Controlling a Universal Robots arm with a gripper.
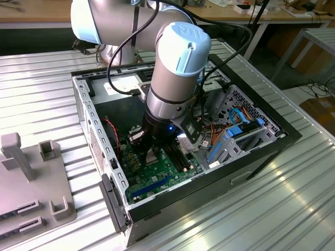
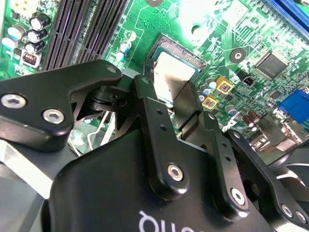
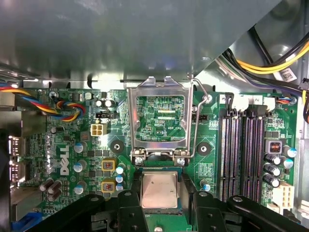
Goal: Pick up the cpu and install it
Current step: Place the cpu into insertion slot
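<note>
Black end effector [image 2: 166, 94] links crowded the second wrist view, poised directly over the cpu [image 3: 159, 189]. It had the chip between its fingers. The ribbed metal desk [image 1: 293, 209] carried an open computer case [image 1: 261, 151], with the green motherboard [image 3: 67, 145] on its floor. A silver load plate [image 3: 159, 145] stood hinged open. The cpu, a small square with a plain silver-grey top, was held just over the black socket [image 2: 181, 52], away from the motherboard's edges.

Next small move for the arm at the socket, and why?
Probably ease the gripper straight down a touch: the small silver-grey square cpu is held just over the black-framed socket, and the silver metal load plate is flipped open, clear of it. It's not yet seated.
</note>
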